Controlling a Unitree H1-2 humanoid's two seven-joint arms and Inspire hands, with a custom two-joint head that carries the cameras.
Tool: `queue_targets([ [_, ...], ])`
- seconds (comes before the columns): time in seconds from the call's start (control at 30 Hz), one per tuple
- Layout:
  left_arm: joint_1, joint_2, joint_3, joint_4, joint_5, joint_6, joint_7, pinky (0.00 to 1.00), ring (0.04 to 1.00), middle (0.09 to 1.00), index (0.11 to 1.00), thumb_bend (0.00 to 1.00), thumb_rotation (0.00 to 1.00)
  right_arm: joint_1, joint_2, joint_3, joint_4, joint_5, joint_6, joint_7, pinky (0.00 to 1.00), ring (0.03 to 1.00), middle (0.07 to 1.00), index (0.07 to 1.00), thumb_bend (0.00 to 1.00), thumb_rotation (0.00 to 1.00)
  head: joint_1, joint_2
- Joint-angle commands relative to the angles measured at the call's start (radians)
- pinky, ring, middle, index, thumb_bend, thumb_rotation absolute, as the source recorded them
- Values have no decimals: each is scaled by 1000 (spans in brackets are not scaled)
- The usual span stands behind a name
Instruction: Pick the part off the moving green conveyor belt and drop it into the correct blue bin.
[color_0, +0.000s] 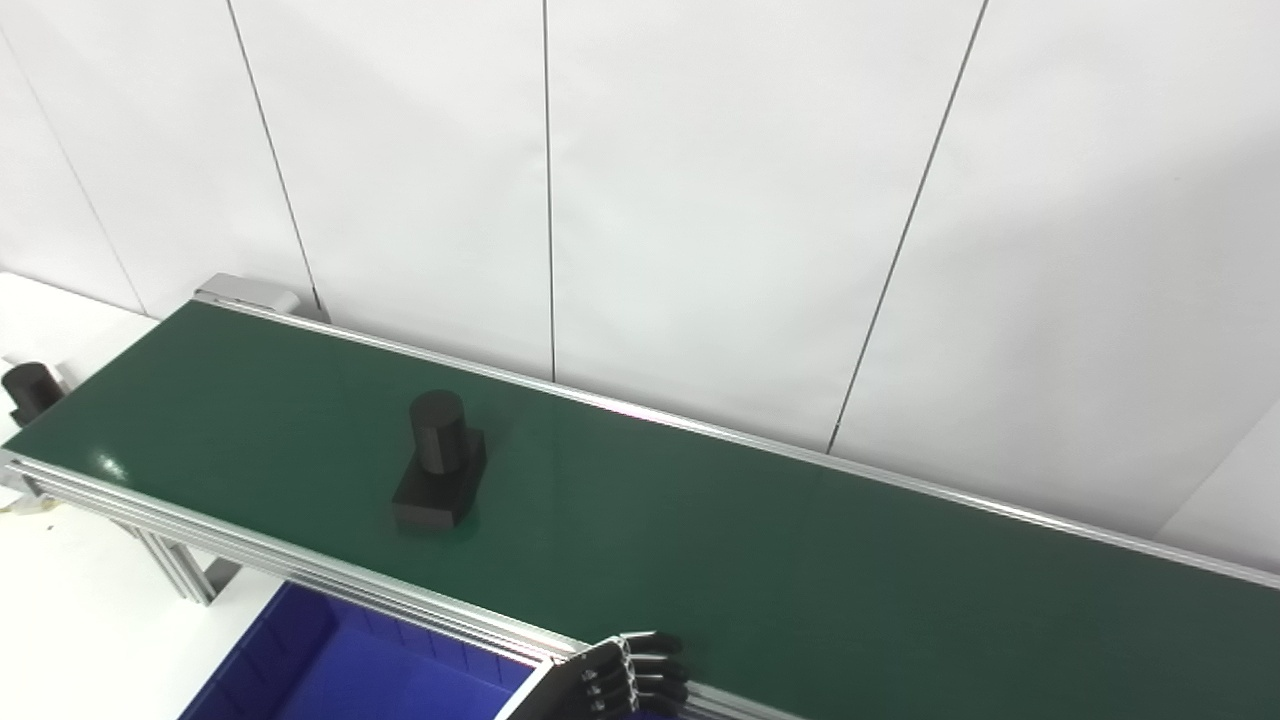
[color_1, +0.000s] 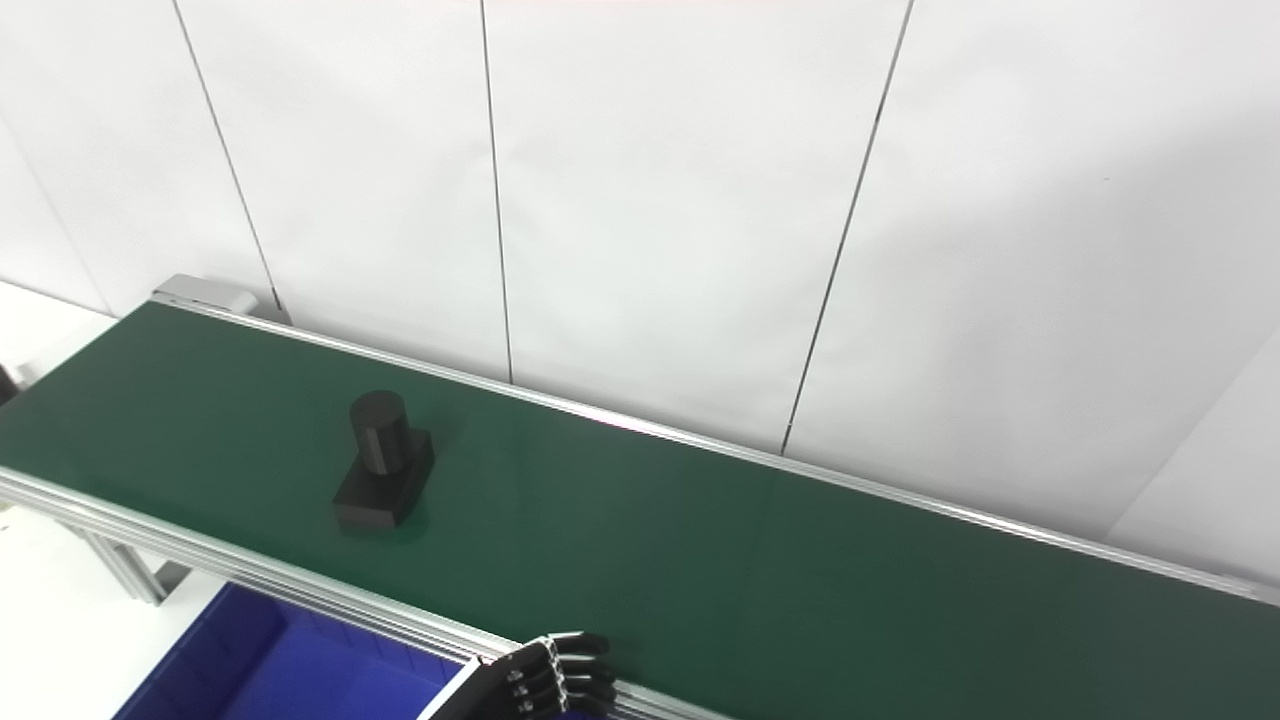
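A black part (color_0: 438, 465), a short cylinder standing on a rectangular block, sits on the green conveyor belt (color_0: 760, 560) in its left half, nearer the front rail. My left hand (color_0: 630, 680) shows only at the bottom edge, at the belt's near rail, well to the right of and nearer than the part. Its dark fingers (color_1: 570, 670) reach out over the rail, apart and holding nothing. A blue bin (color_0: 300, 660) lies below the near rail, left of the hand. The right hand is out of both views.
A second black part (color_0: 30, 390) stands on the white table beyond the belt's left end. Aluminium rails (color_0: 300, 570) run along both belt edges. A white panelled wall (color_0: 700, 200) stands close behind the belt.
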Motion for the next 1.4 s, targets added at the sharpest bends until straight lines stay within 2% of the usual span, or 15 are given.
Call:
queue_targets([
  [0.0,-20,-5,4,-9,-4,-37,-7,650,676,705,749,875,429,-4,7,3,-64,0,-56,0,643,748,805,858,505,939,-1,1],
  [0.07,-22,-9,6,-4,-1,-40,-5,650,676,705,749,879,433,-2,4,5,-87,-4,-53,4,643,748,805,856,495,938,-10,4],
  [0.17,-24,-14,10,0,1,-41,-3,652,677,706,748,884,437,2,0,6,-126,-2,-39,11,652,760,807,862,553,954,-14,5],
  [0.3,-25,-17,12,2,0,-39,-6,657,677,702,749,876,432,4,-6,2,-181,-5,-18,17,652,761,802,865,582,953,-17,5],
  [0.43,-32,-17,13,13,-3,-44,-10,658,676,701,751,863,424,-1,-19,0,-217,-1,-5,25,657,762,806,878,568,942,-22,5],
  [0.7,-38,-24,12,20,1,-46,-7,657,676,701,751,855,416,-30,-25,-11,-274,3,28,34,637,750,805,866,553,899,-25,4],
  [0.87,-42,-26,12,27,3,-49,-8,657,678,704,751,860,417,-54,-30,-22,-292,12,30,44,628,748,803,868,558,827,-26,3],
  [1.13,-48,-31,14,36,1,-53,-10,658,684,712,754,867,425,-107,-42,-41,-292,29,52,60,638,769,811,883,624,802,-32,4],
  [1.37,-50,-36,18,41,-1,-51,-12,662,688,715,753,868,416,-194,-55,-63,-208,35,44,63,643,761,813,877,688,842,-37,2],
])
